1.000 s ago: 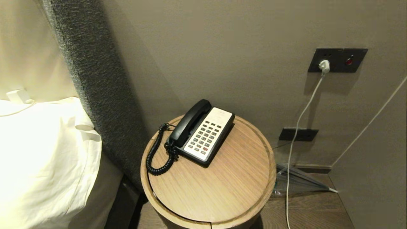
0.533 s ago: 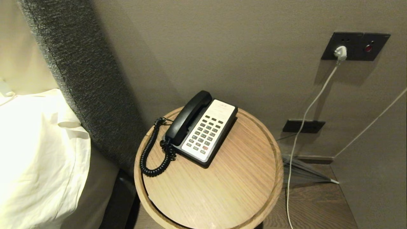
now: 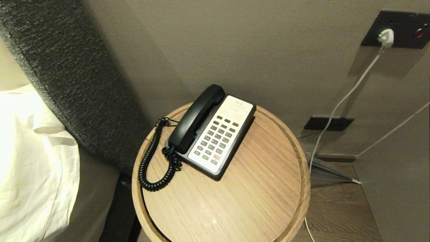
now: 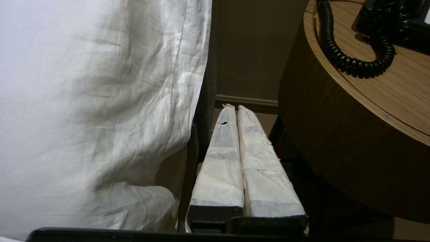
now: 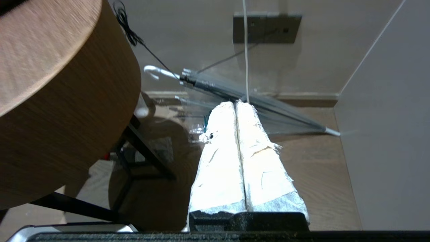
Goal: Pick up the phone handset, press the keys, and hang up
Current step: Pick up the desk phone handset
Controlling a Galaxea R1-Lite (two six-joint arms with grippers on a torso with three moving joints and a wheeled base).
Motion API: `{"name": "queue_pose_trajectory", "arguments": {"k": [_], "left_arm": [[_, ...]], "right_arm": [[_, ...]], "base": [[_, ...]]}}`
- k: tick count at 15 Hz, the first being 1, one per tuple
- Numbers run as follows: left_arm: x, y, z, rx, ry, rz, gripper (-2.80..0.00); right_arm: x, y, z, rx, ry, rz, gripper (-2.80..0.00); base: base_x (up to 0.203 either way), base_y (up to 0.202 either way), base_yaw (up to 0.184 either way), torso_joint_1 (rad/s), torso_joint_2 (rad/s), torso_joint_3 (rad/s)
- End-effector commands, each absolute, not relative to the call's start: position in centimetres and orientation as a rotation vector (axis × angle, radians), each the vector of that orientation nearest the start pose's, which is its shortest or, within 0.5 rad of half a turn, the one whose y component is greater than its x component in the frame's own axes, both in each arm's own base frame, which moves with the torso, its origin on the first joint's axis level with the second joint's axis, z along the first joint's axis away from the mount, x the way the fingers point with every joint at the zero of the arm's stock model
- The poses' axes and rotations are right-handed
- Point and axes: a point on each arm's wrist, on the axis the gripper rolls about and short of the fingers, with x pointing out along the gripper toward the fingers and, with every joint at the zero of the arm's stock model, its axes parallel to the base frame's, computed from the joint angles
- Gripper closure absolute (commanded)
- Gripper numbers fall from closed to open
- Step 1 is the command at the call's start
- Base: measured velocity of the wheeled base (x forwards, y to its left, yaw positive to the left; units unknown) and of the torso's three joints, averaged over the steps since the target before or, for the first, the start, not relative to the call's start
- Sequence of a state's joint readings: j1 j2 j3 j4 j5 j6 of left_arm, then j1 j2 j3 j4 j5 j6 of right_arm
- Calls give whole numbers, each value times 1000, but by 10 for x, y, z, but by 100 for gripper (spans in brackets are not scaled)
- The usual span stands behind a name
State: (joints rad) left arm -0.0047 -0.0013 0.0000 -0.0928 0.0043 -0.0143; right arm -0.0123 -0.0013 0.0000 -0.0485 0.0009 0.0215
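Observation:
The black phone handset (image 3: pixel 196 118) lies in its cradle on the left side of the black-and-white phone base (image 3: pixel 221 137), whose keys (image 3: pixel 216 138) face up. Its black coiled cord (image 3: pixel 153 158) loops over the round wooden table (image 3: pixel 242 198); the cord (image 4: pixel 352 60) also shows in the left wrist view. Neither arm appears in the head view. My left gripper (image 4: pixel 234 107) hangs shut and empty below the table's left side, beside the white bedsheet (image 4: pixel 100 101). My right gripper (image 5: pixel 235 102) hangs shut and empty low at the table's right, over the wooden floor.
A grey headboard (image 3: pixel 67 77) and the bed stand left of the table. A wall socket (image 3: pixel 399 30) holds a white plug whose cable (image 3: pixel 339 104) drops to the floor. A clear umbrella (image 5: pixel 248 97) lies on the floor by the wall, near the right gripper.
The head view has shifted: the table and phone now look larger and closer, the bed slid out to the left and the wall socket rose toward the upper right. The phone itself has not moved.

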Motion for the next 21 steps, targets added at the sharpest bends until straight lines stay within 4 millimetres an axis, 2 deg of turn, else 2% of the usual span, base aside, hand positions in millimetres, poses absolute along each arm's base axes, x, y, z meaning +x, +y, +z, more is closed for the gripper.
{"name": "queue_pose_trajectory", "arguments": {"k": [1,7,18,19,21], "left_arm": [[-20,0,74,-16,-54,0,0],[-20,0,74,-14,-54,0,0],[-21,0,76,6,-64,2,0],[-24,0,88,9,-100,-7,0],[-33,-1,130,16,-135,-43,0]], "right_arm": [[-22,0,75,21,-32,-10,0],[-22,0,75,21,-34,-10,0],[-22,0,75,21,-33,-10,0],[-22,0,75,21,-32,-10,0],[-22,0,75,21,-32,-10,0]], "base": [[0,0,0,2,6,-198],[0,0,0,2,4,-167],[0,0,0,0,0,-4],[0,0,0,0,0,0],[0,0,0,0,0,0]]}}
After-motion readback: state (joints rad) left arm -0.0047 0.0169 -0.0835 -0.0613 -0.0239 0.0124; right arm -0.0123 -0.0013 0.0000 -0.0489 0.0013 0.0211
